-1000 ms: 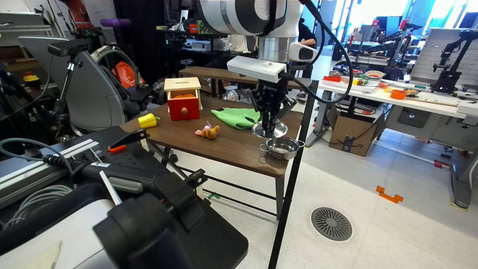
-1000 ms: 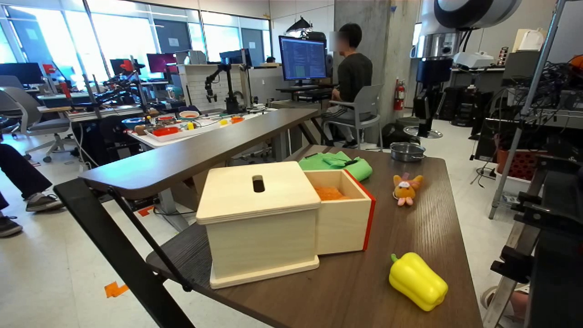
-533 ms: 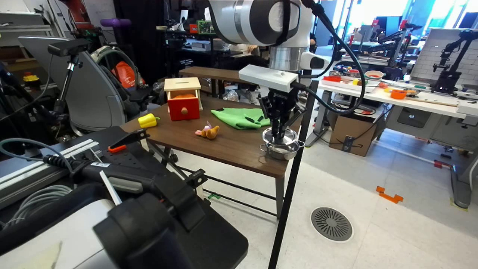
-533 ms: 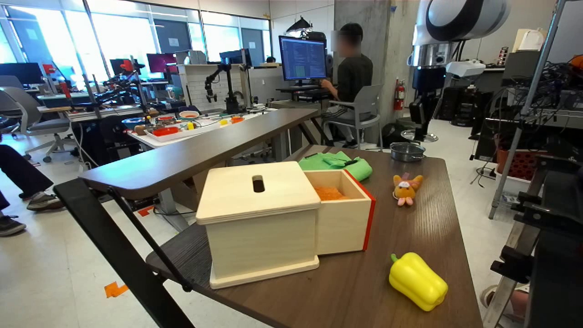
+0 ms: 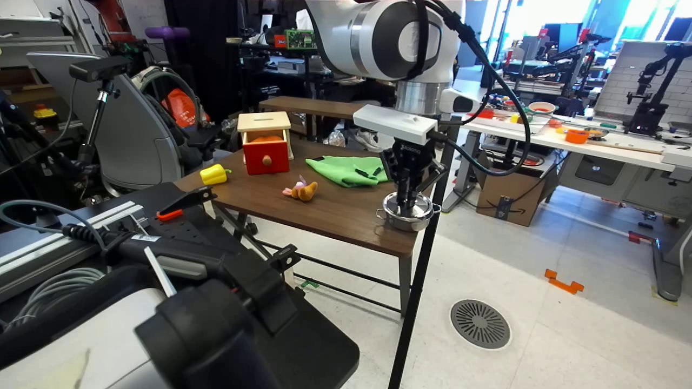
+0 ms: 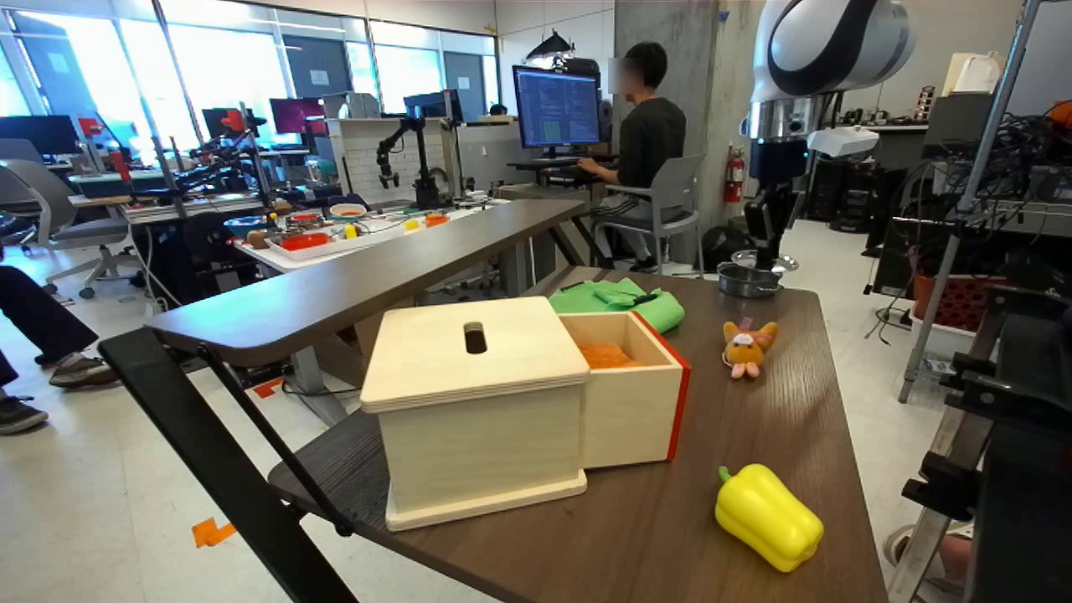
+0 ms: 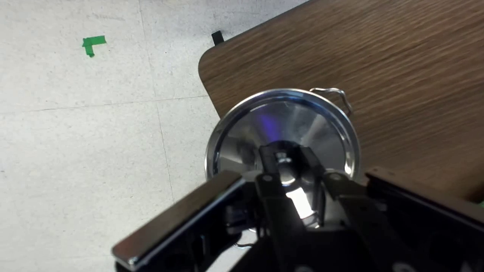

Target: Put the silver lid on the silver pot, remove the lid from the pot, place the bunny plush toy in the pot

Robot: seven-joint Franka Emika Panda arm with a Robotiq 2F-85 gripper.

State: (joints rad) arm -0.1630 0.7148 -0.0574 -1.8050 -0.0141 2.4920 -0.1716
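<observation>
In an exterior view, silver pot (image 5: 412, 225) stands upright nr a corner of the table (image 5: 335, 210), silver lid (image 5: 421, 207) over its mouth, so can't see what's inside. Gripper (image 5: 404, 206) points down at lid ctr. Drawer (image 5: 277, 154), red-fronted w/ round wood knob (image 5: 266, 160), is partway out of pale wood box (image 5: 265, 119); orange item (image 5: 267, 139) inside. Bunny plush toy (image 5: 304, 191), tan & soft-looking, lies on tabletop, well apart from pot. Green cloth (image 5: 343, 170) rumpled, small black pcs (image 5: 362, 173) on it. Round slotted drain (image 5: 480, 323) shows in this view only.

In an exterior view, lid pokes past pot rim on one side & looks a bit above it; whether they touch, can't tell. Pot interior hidden at this low angle. Box top has oblong slot (image 6: 475, 337); orange item in drawer looks rough-textured. Smooth yellow pepper (image 6: 769, 517) on tabletop nearest cam; toy btwn it & pot. Seated person (image 6: 653, 138) at monitor (image 6: 556, 106) in bg.

Wrist view: lid is round polished metal w/ raised rim, hiding most of pot, tho wire handles (image 7: 340, 91) stick out. Fingers (image 7: 269, 162) nearly tog., narrow gap btwn, pinching lid at its ctr; contact pts blurred. Straight woodgrain on table, green tape (image 7: 93, 40) on pale floor (image 7: 75, 162).
</observation>
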